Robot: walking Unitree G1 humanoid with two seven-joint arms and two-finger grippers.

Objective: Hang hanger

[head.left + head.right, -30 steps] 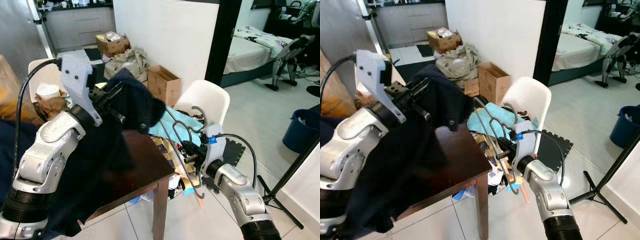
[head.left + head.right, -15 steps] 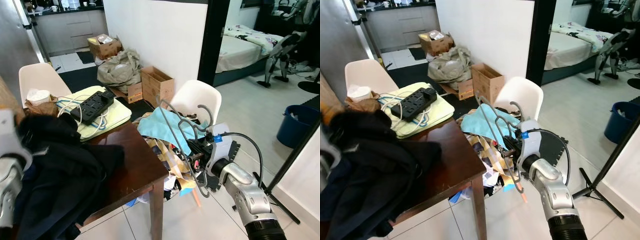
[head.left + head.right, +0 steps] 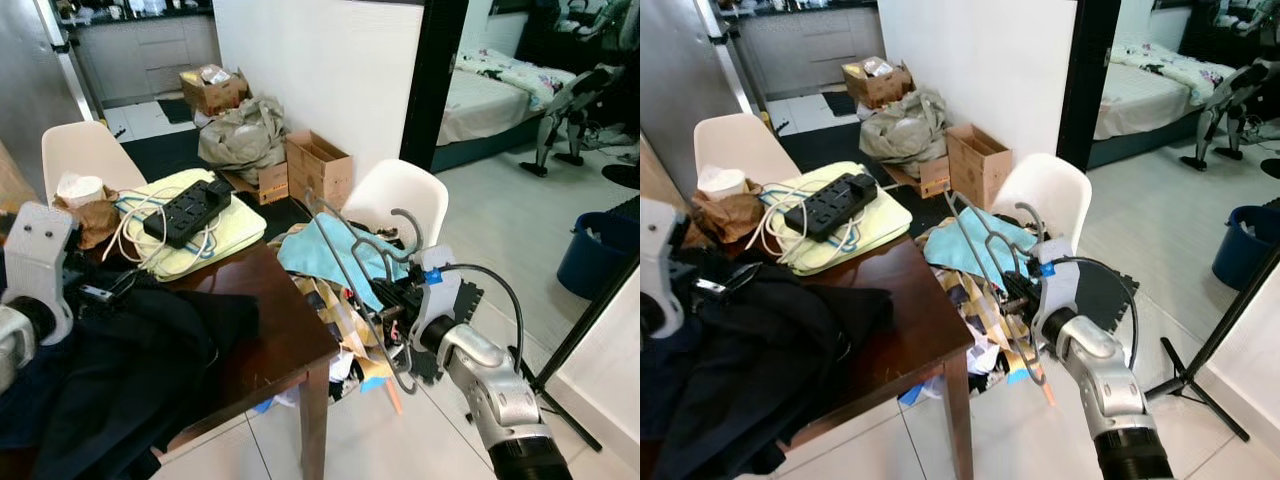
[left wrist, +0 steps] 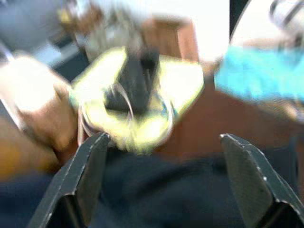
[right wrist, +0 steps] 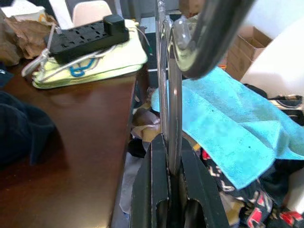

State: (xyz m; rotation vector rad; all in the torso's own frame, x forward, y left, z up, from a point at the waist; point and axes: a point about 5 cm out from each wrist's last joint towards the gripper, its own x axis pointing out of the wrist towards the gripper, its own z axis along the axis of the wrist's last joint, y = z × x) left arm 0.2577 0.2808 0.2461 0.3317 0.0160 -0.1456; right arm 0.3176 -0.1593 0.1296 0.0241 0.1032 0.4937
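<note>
While the right gripper clamps grey wire hangers beside the table corner, the left gripper moves wide open.
Hangers stand upright over a cluttered white chair; spread left fingers pass over dark clothing on the brown table.

Grey hanger, turquoise cloth, seemingly navy garment.
</note>
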